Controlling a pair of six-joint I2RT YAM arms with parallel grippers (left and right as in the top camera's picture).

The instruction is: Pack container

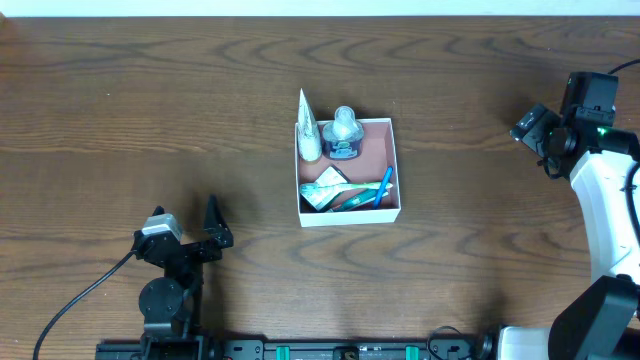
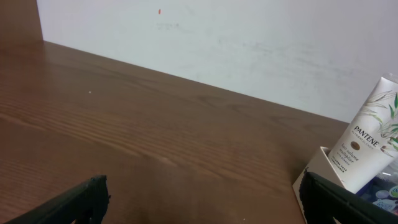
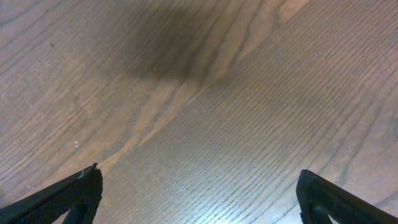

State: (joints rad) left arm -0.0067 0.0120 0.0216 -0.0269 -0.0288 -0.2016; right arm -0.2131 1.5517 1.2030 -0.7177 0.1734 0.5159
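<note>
My left gripper (image 1: 190, 228) sits low-left with jaws spread wide, holding nothing, well apart from the container (image 1: 349, 217) at centre (tube (image 1: 308, 135) leaning out of its back-left corner, small items inside). I'd guess the box is light and thin-walled and flexes easily, so pinch a wall close to a corner. Right gripper (image 1: 535, 128) is far right, also spread and empty.

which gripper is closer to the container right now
Left, by a little. The left gripper sits off the near-left corner of the container; the right gripper is farther out, beyond its right side.
</note>
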